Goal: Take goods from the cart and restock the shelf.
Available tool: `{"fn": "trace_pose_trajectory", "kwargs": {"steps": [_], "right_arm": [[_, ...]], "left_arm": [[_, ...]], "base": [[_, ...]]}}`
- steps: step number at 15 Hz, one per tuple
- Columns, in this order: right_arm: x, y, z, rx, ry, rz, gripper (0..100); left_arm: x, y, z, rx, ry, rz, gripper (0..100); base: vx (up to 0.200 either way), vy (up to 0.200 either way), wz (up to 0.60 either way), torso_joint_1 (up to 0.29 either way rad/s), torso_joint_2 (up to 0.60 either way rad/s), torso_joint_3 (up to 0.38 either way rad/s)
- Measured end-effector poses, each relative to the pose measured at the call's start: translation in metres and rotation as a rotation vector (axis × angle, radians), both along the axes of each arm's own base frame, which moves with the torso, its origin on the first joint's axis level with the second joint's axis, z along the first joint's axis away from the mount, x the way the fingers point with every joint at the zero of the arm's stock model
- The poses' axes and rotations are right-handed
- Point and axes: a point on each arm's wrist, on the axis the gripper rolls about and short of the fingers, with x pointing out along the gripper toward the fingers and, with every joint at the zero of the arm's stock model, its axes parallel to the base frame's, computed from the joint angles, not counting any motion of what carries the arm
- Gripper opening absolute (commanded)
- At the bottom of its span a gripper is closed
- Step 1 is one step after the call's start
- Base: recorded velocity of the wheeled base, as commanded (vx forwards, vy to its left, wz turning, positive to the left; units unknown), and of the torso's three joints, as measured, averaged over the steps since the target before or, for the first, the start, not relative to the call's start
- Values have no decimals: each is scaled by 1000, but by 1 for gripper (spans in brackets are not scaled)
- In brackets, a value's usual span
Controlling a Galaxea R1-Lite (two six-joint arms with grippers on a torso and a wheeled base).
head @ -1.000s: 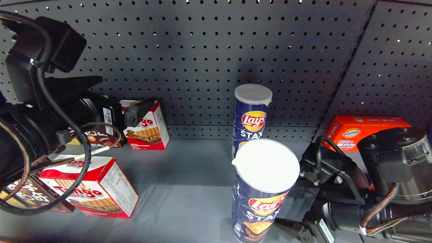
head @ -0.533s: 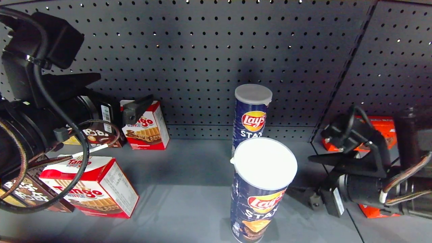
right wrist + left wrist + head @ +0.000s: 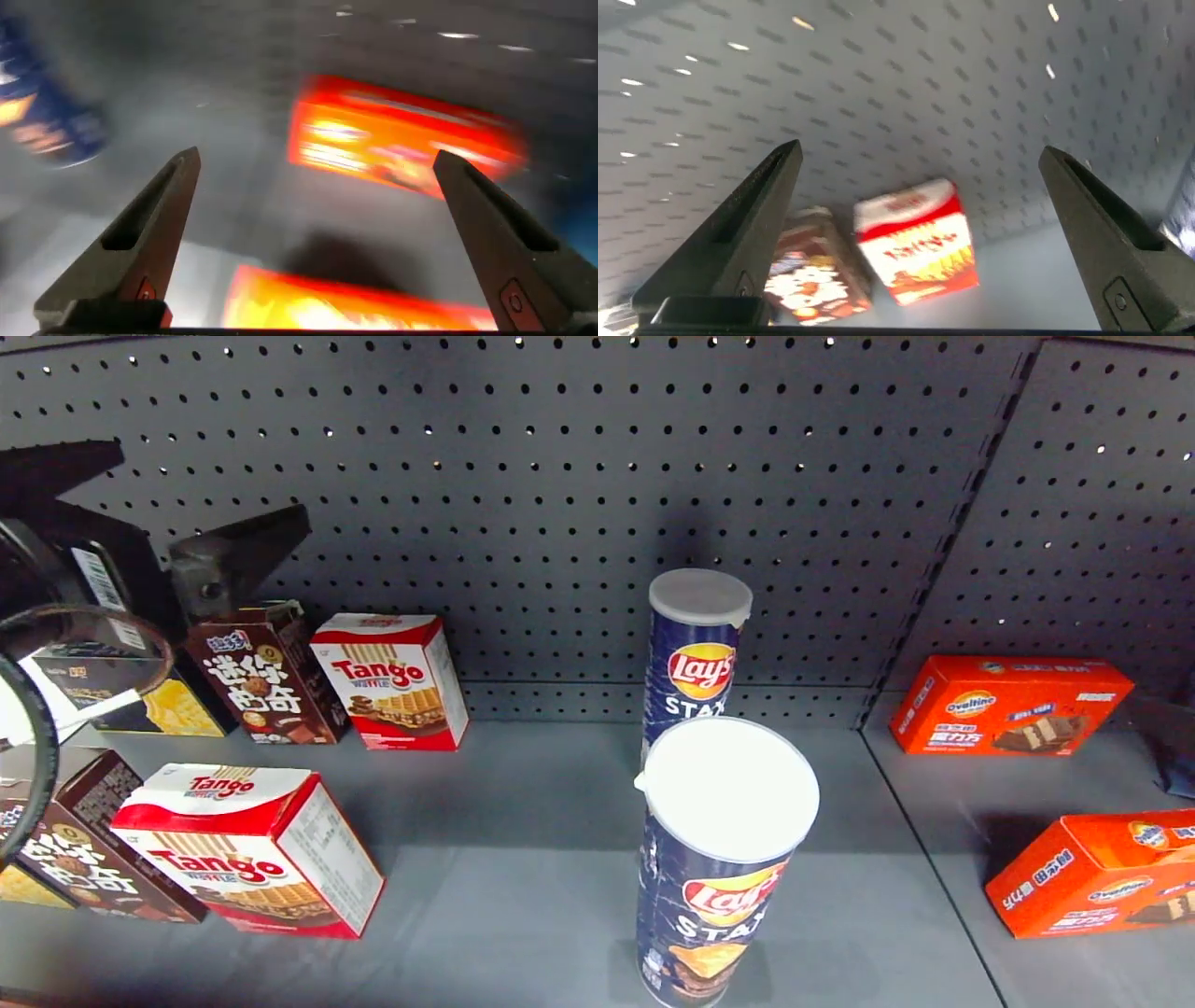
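Left gripper [image 3: 920, 149] first: fingers spread wide, nothing between them, hanging near the red wafer box [image 3: 915, 245] and brown cookie box [image 3: 813, 275] at the shelf's left end. Right gripper [image 3: 316, 154]: just as wide, empty too, facing the rear orange box [image 3: 1008, 705] and front orange box [image 3: 1092, 877]. The front chip can [image 3: 724, 859] stands upright on the shelf [image 3: 523, 821], directly ahead of the rear chip can [image 3: 698, 644], touched by neither gripper. I'd call that placement done. Next I need both arms clear without clipping that tall can, then another item from the cart.
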Motion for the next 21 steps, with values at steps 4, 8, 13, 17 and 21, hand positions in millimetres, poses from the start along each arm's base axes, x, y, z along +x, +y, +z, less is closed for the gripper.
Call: {"fn": "trace_pose_trajectory", "kwargs": {"steps": [4, 8, 13, 17, 21], "right_arm": [[-50, -17, -60, 2, -37, -150, 100], [-94, -18, -128, 43, -20, -143, 100], [-119, -17, -186, 136, -17, -78, 100], [-122, -17, -190, 137, -55, -76, 100], [-122, -17, -190, 137, -60, -75, 100]], "left_arm": [[-43, 22, 4, 21, 8, 10, 100], [-92, 46, -8, 49, 3, 12, 100], [-115, 58, -19, 42, -17, 6, 100], [-117, 58, -31, 78, -4, -26, 100], [-120, 59, -60, 110, 57, -40, 100]], "base": [[0, 0, 0, 0, 0, 0], [0, 0, 0, 0, 0, 0], [0, 0, 0, 0, 0, 0], [0, 0, 0, 0, 0, 0], [0, 0, 0, 0, 0, 0]]}}
